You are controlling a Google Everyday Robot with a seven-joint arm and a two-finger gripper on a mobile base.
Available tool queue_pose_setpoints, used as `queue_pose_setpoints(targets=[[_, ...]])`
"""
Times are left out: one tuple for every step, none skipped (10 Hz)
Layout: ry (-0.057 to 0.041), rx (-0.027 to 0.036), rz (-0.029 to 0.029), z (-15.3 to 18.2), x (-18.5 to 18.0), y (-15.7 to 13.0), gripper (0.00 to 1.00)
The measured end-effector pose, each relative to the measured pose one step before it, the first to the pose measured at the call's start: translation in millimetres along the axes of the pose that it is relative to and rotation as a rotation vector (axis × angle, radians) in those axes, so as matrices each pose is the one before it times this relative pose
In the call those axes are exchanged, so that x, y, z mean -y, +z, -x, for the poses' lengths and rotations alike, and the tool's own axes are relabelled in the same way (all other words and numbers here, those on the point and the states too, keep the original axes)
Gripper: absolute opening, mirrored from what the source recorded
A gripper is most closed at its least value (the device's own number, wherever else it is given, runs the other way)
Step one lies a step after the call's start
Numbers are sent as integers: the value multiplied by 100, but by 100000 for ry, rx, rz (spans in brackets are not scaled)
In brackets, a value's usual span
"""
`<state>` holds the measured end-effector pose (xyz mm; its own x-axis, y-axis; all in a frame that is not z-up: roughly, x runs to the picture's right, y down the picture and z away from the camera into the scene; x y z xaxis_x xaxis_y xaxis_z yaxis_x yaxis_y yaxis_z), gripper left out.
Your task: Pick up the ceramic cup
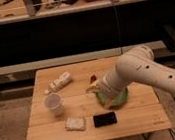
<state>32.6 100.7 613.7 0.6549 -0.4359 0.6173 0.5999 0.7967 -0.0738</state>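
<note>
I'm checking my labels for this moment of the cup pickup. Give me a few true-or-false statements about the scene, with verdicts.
1. The cup stands upright on the table. True.
2. The gripper is closed on the cup. False: it is open, holds nothing and hangs by the green bowl, apart from the cup.
3. The bottle lies on its side, farther back than the cup. True.
4. The green bowl sits left of the cup in the picture. False: it sits to the right, partly hidden by the arm.
</note>
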Motion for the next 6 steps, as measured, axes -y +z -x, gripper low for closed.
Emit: queue_pose_setpoints(targets=[[-1269,149,-2112,-82,579,142,65],[-2923,968,-4212,134,1309,502,65],[-5054,1551,-6683,394,2079,1023,65],[-5833,1699,-5984,669,1923,1312,65],[-5039,1605,-3536,696,1112,1359,65],[-6501,2343,-3200,1066,1016,1784,65]])
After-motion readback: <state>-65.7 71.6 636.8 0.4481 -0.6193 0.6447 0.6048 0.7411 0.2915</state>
